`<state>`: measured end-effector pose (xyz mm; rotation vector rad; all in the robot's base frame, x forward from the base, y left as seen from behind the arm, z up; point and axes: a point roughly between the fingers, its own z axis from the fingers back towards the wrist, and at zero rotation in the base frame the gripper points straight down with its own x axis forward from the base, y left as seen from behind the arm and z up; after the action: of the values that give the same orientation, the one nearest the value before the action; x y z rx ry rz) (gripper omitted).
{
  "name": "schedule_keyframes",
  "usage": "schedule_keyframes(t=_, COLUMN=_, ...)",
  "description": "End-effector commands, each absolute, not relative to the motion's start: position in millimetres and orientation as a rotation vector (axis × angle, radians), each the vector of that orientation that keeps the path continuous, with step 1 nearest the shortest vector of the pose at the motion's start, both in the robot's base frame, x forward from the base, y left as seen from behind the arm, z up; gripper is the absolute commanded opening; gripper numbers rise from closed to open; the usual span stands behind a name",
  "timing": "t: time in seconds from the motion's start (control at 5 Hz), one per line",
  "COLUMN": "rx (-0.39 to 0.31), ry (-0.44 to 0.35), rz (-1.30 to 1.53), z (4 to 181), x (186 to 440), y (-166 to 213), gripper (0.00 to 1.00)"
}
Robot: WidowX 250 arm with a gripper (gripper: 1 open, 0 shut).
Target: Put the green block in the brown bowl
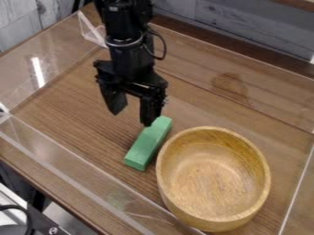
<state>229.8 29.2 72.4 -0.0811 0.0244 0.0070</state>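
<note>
The green block (147,146) lies flat on the wooden table, a long bright bar angled toward the front left. Its right side sits close to the rim of the brown bowl (216,177), a wide light wooden bowl with nothing inside. My black gripper (132,108) points straight down just above the block's far end. It is open, with one finger (112,99) to the left and the other (152,108) over the block's far tip. Nothing is held between them.
Clear plastic walls (86,188) ring the table (233,87) at the front and left. A grey board wall stands at the back. The arm's black column (123,27) rises behind the gripper.
</note>
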Motion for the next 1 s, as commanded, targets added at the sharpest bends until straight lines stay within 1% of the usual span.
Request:
schedule_keyframes(t=0.0, rx=-0.081, ry=-0.005, rz=-0.003, z=79.8, x=235.4, y=31.7, gripper=1.0)
schedule_keyframes(t=0.8, rx=-0.093, ry=-0.005, rz=-0.008, z=82.4, x=238.2, y=36.1, gripper=1.0)
